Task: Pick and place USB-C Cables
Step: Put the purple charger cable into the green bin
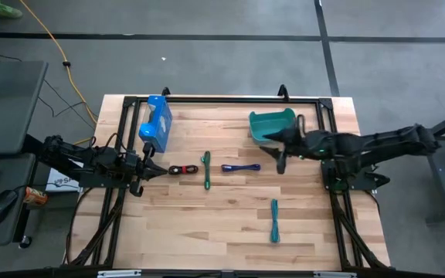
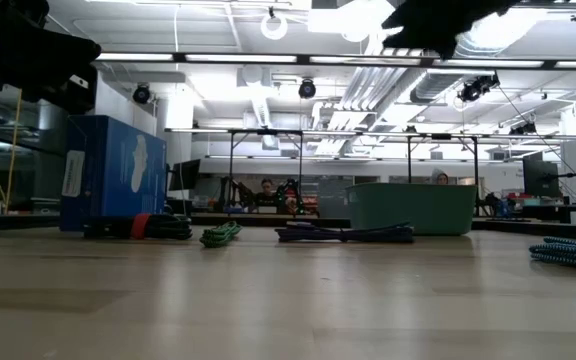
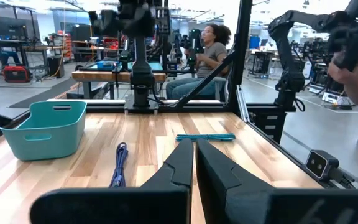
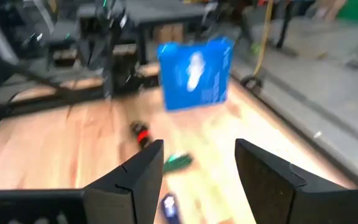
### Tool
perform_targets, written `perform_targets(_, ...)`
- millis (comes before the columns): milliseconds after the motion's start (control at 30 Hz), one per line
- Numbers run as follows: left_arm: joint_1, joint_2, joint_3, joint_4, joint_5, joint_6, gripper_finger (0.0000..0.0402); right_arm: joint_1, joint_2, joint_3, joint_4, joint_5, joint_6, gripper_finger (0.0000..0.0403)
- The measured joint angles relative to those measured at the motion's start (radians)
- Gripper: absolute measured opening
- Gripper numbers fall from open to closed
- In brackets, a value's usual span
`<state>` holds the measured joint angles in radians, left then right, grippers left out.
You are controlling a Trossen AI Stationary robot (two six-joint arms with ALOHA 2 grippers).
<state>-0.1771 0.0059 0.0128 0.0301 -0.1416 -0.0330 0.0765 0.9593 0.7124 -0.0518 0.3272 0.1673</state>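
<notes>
All four cables are still sitting loose on the tabletop

Red-and-black cable (image 1: 179, 169), green cable (image 1: 205, 168) and dark blue cable (image 1: 240, 167) are lying mid-table; teal cable (image 1: 274, 219) is lying nearer the front edge. Left gripper (image 1: 155, 169), fingers pinched together, is waiting beside the red-and-black one. Right gripper (image 1: 281, 148), half open, is hovering by the bin (image 1: 271, 126).

four USB-C cables (image 1: 207, 170), one bin (image 1: 273, 126), one box (image 1: 156, 122)

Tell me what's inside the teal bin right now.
From above, the teal bin shows only bare floor, no cable; the right gripper overhangs its near corner, hiding that bit. All four cables lie on the table.
</notes>
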Motion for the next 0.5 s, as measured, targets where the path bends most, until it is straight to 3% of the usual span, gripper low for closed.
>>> perform_targets(200, 0.0, 0.0, 0.0, 0.0, 0.0, 0.0, 0.0, -0.049, 0.151, 0.0, -0.011, -0.193, 0.044, 0.0191)
perform_targets(500, 0.0, 0.0, 0.0, 0.0, 0.0, 0.0, 0.0, -0.066, 0.384, 0.0, 0.015, -0.209, 0.014, 0.0191)
